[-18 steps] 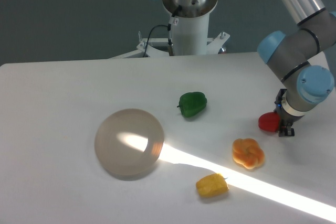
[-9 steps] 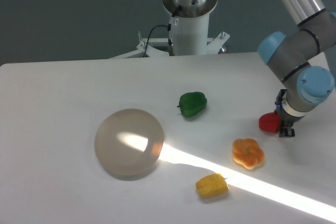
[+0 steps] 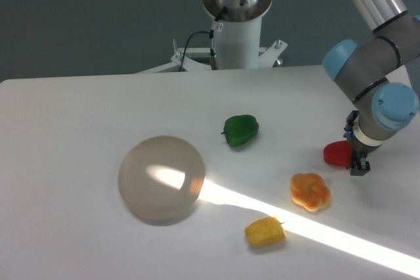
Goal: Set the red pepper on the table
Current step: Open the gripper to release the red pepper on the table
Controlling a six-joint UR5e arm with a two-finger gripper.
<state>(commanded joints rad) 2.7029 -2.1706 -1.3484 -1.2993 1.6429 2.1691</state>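
Observation:
The red pepper [image 3: 336, 154] is at the right side of the white table [image 3: 79, 122], low enough to sit on or just above the surface. My gripper [image 3: 353, 159] points down right beside it, at the pepper's right side. One dark finger [image 3: 359, 167] shows below the wrist, just right of the pepper. The other finger shows above the wrist, and the jaws are open and do not press on the pepper.
A bread roll [image 3: 310, 191] lies just in front and to the left of the red one. A yellow pepper [image 3: 265, 232] is nearer the front, a green pepper [image 3: 241, 130] mid-table, and an opaque beige bowl [image 3: 161, 176] to the left. The arm's base [image 3: 235, 24] stands at the back.
The finger below the wrist has shifted a few pixels down and to the right. The red pepper has stayed almost where it was.

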